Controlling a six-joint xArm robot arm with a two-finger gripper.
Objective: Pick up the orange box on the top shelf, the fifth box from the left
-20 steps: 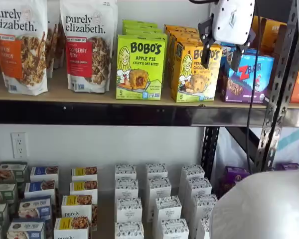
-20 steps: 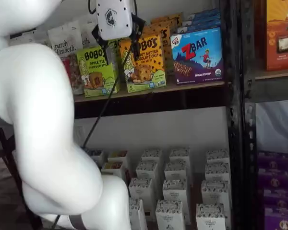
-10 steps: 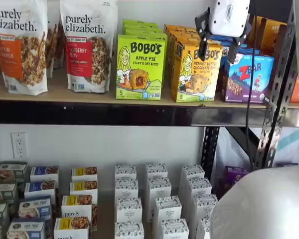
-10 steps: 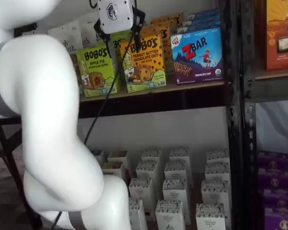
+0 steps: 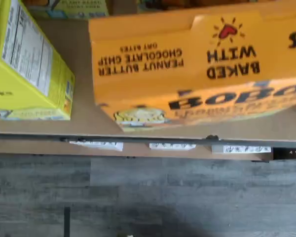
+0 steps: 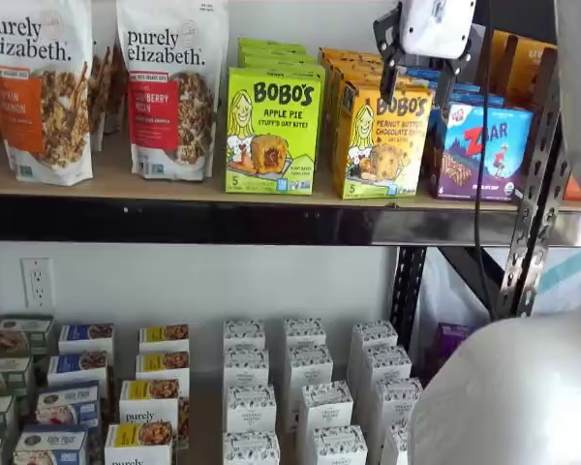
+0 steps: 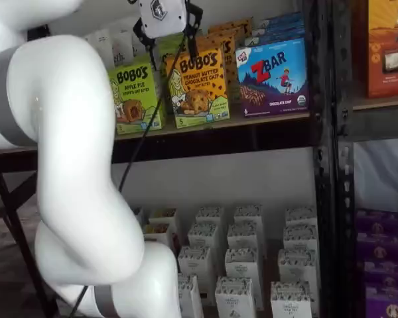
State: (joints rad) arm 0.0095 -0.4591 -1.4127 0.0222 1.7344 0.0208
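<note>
Pincer (image 6: 415, 77) spread wide, fingers down, above the orange box (image 6: 380, 145).

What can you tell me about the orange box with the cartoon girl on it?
The orange box is a yellow-orange cardboard carton. Its front reads Bobo's, peanut butter chocolate chip, beside a blonde cartoon girl and a photo of an oat bite. In the wrist view its top flap says "baked with" under a red heart. It stands upright at the front of the top shelf, with matching boxes behind it. A green box stands apart on one side, a ZBar box on the other. The gripper hangs open just above it, not touching.
</note>
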